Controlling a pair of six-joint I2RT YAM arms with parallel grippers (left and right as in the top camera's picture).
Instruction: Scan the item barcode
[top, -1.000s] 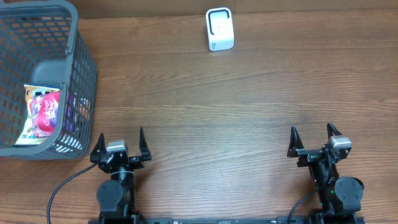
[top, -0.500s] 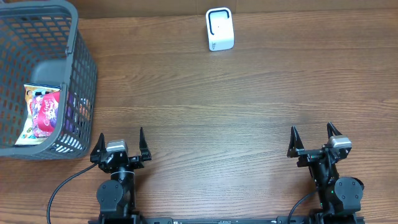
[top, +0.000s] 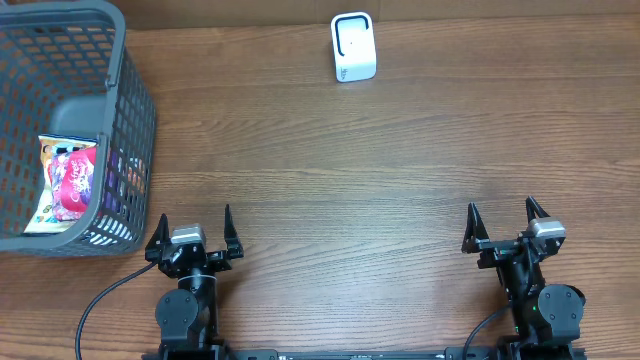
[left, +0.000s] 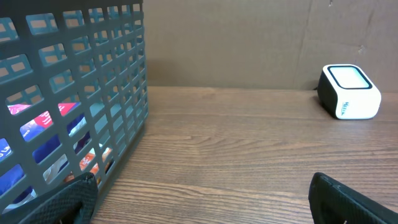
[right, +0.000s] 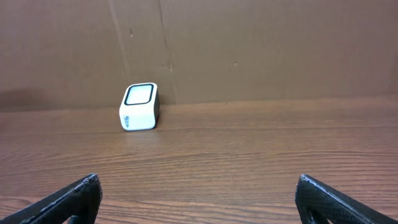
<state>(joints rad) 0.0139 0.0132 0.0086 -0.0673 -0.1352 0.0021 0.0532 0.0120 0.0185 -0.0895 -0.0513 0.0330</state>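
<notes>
Packet (top: 66, 180) lies in the basket (top: 135, 120) at ten o'clock; raise your released left gripper (top: 193, 222) and move it left over the basket first. Right gripper (top: 501, 212) is released too; scanner (top: 353, 47) at twelve.

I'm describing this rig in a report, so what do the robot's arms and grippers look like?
The left arm and right arm are black with round joints. The left gripper and right gripper each have two black pointed fingers and a grey block behind. A black cable loops from the left arm.
</notes>
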